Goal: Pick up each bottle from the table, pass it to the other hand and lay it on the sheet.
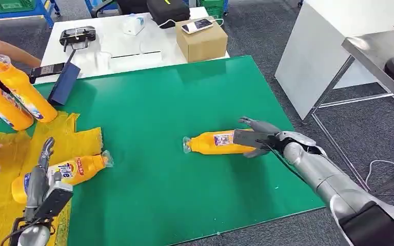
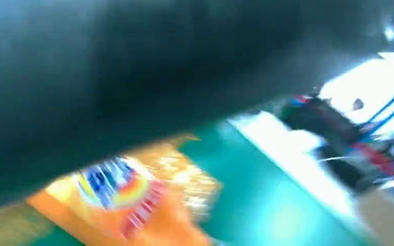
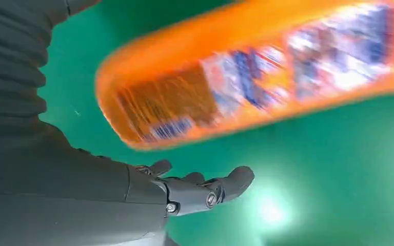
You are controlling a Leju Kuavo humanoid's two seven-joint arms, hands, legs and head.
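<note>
Nearest us, our left hand (image 1: 43, 177) rises over the yellow sheet (image 1: 0, 179), fingers straight and holding nothing, beside a bottle (image 1: 69, 171) lying on the sheet's edge. Farther out, our right hand (image 1: 256, 137) has its fingers spread around the base of a second orange bottle (image 1: 215, 142) lying on the green mat (image 1: 159, 102), not yet clasping it. It looks full, smooth, slippery; grip mid-body.

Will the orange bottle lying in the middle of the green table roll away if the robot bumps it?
Probably. The orange bottle lies on its side on the smooth green mat, so its rounded body could roll. The right hand at its base may steady it.
</note>
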